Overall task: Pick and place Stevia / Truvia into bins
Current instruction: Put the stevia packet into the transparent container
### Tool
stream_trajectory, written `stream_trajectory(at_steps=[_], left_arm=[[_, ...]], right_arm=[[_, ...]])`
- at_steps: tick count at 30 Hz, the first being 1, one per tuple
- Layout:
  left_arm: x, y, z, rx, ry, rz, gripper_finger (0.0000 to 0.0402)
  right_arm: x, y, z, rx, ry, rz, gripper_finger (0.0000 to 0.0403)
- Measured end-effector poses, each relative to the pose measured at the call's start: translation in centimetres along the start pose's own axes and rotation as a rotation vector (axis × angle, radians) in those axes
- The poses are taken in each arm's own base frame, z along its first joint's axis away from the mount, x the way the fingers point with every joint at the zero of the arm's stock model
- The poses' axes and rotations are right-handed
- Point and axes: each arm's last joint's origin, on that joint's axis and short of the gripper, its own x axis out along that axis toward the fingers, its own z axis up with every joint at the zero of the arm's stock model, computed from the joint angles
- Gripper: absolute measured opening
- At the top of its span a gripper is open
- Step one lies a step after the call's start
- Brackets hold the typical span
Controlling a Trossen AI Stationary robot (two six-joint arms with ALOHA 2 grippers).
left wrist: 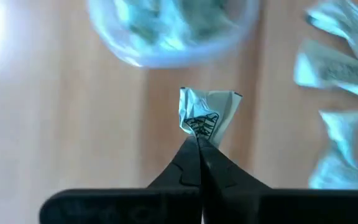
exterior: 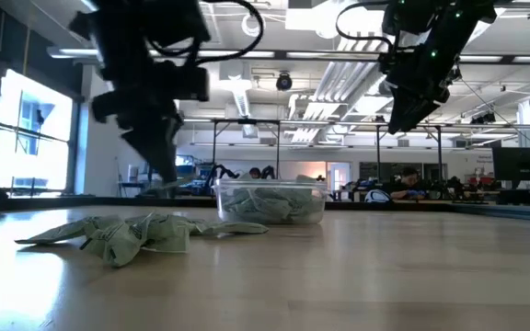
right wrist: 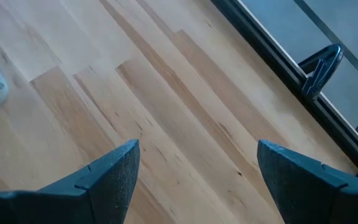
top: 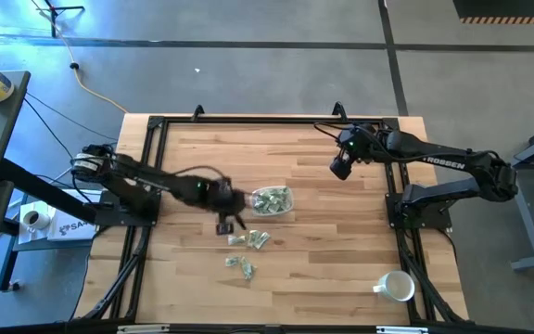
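Readable text, as I see it from the console: white lettering "ROSSEN" on the right arm [top: 443,160] in the high view, first letter cut off. A white box [top: 63,225] beside the table's left edge shows "SA", rest hidden. Black print on the pinched packet [left wrist: 207,112] in the left wrist view: illegible.

Green-white packets [top: 248,239], clear bin [top: 273,200]
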Motion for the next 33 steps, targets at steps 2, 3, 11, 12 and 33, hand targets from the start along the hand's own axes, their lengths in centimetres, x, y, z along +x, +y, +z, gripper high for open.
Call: stream_trajectory(at_steps=[2,3,11,12,33], left_arm=[[-0.3,1.6,1.1,0.003,-0.013,0.021,0.0021],[-0.6,2.3,1.8,0.000,-0.036,0.031,0.0021],[-1.7,6.8,6.8,0.003,-0.309,-0.041,0.0022],[-1.4,7.0,7.1,-0.001,-0.307,-0.054,0.0022],[-1.2,5.3,9.0,-0.001,0.011,-0.132,0.0175]], right_arm=[[0.0,0.0,0.0,0.001,0.000,0.000,0.0314],[0.0,0.0,0.0,0.001,0.000,0.000,0.0314],[0.0,0.0,0.0,0.023,-0.001,-0.008,0.0314],[0.0,0.0,0.0,0.023,-0.002,-0.009,0.0314],[0.0,0.0,-0.1,0.020,0.004,-0.009,0.0314]])
